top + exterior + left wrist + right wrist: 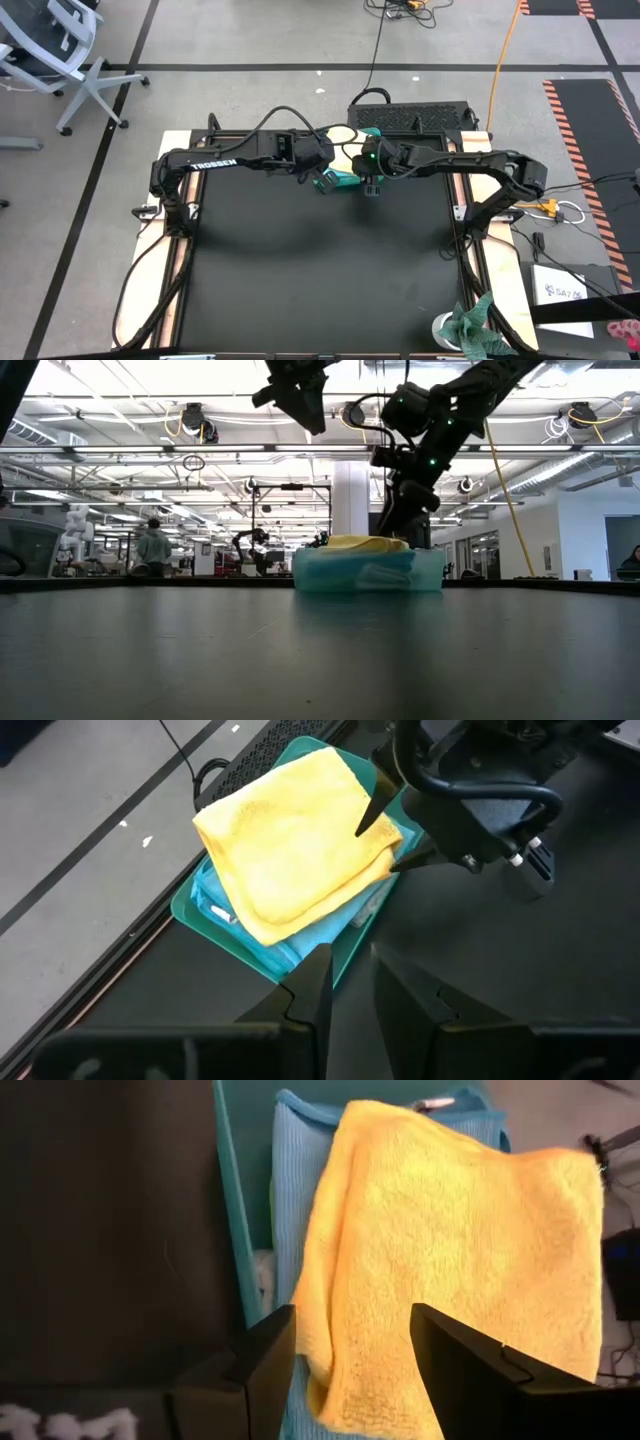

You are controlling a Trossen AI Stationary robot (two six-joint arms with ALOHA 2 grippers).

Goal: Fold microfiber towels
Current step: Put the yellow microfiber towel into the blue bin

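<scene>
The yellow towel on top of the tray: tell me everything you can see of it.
The yellow towel is a soft, fuzzy microfiber cloth, folded into a thick, roughly rectangular pad with rounded, slightly rumpled edges. It lies flat on top of the stack, resting on a light blue towel inside the teal tray at the far edge of the table, and overhangs the blue one on one side. The right gripper hangs open just above its edge, fingers straddling the cloth without pinching it. The left gripper hovers nearby, clear of it.
</scene>
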